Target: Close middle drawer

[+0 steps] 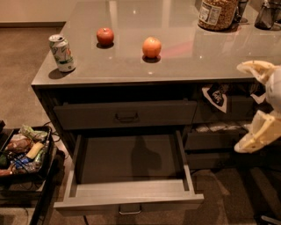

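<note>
The middle drawer (131,162) is pulled far out below the counter, and its long box shows nothing inside. Its flat front (127,203) with a small pull handle (130,210) is at the bottom of the view. The top drawer (125,115) above it is pushed in. My gripper (257,105) is at the right edge, level with the drawers and well right of the open drawer. Its two cream fingers (257,136) are spread apart and hold nothing.
On the grey countertop (175,52) stand a green soda can (61,52), a red apple (105,36), an orange (151,47) and a jar (217,13). A black bin of snacks (22,151) sits on the floor at left. Right-hand compartments (219,132) hold small items.
</note>
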Tool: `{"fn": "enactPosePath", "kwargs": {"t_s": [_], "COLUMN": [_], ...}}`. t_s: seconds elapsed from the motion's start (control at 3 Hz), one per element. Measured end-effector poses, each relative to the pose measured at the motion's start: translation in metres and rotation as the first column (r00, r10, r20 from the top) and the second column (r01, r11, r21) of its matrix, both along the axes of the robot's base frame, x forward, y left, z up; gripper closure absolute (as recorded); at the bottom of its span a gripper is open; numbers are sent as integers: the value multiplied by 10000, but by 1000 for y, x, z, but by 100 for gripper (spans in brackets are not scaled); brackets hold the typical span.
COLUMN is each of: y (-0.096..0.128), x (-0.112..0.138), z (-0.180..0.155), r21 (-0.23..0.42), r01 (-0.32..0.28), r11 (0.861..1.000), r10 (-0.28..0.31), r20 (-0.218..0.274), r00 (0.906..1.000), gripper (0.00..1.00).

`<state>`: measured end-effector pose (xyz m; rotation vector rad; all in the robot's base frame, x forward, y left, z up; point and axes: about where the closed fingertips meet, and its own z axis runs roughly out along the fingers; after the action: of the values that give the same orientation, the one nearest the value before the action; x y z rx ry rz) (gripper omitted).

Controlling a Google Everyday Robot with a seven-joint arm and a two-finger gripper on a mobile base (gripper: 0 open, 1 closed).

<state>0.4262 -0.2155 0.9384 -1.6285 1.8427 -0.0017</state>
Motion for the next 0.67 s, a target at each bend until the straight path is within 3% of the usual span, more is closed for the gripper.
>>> {"fn": "enactPosePath", "kwargs": {"t_s": [0.33, 0.67], "y": [22, 22], "x": [-10, -10], "z": [-26, -26], "r21": [504, 504], "r01": [-728, -728], "r11": [9961, 9961], "r10": [736, 736], "r20": [-142, -141], "r00": [9972, 9972], "gripper": [0, 0]}}
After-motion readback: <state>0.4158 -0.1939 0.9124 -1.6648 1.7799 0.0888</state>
